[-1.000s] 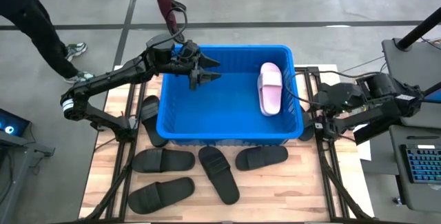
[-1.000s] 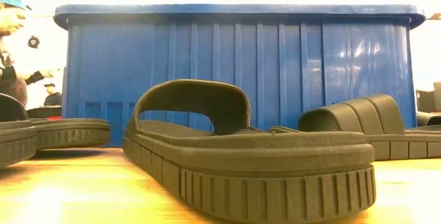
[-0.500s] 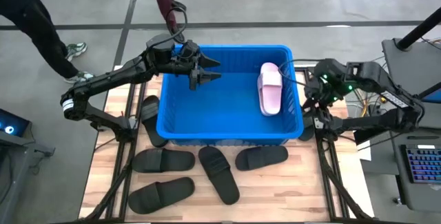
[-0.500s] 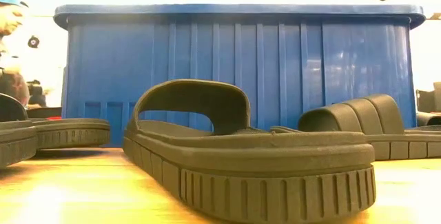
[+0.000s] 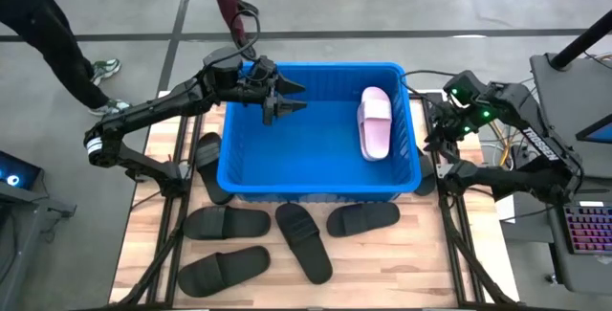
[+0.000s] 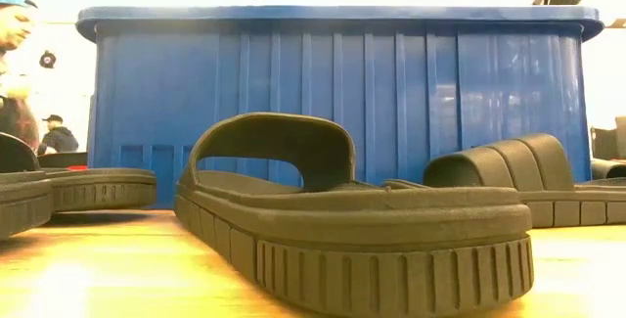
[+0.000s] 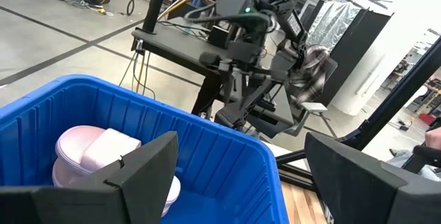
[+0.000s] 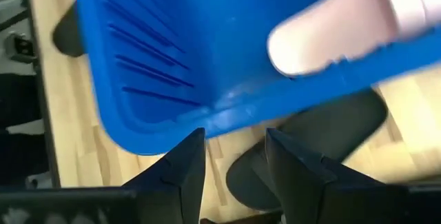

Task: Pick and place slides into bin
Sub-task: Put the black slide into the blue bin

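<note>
The blue bin [image 5: 316,182] sits at the centre of the table [image 5: 411,254], its long axis running from 9 to 3 o'clock in the high view. Inside it, toward the 3 o'clock end, one pink slide [image 5: 374,122] lies with its long axis from 12 to 6 o'clock; the toe points toward 12 o'clock. Outside the bin, six black slides rest on the wood: one [image 5: 209,166] beside the bin's 9 o'clock wall, lying roughly 12 to 6, one beside its 3 o'clock wall, and four along the 6 o'clock side. Of these, one [image 5: 227,223] lies 9 to 3, one [image 5: 224,270] below it tilts slightly toward 2 o'clock, one [image 5: 303,242] runs from 11 to 5, and one [image 5: 362,218] points toward 2 o'clock. The left gripper [image 5: 285,98] hovers over the bin's 10 o'clock corner, fingers spread wide and holding nothing. The right gripper [image 8: 234,158] hangs outside the bin's 3 o'clock wall, fingers parted with nothing between them.
</note>
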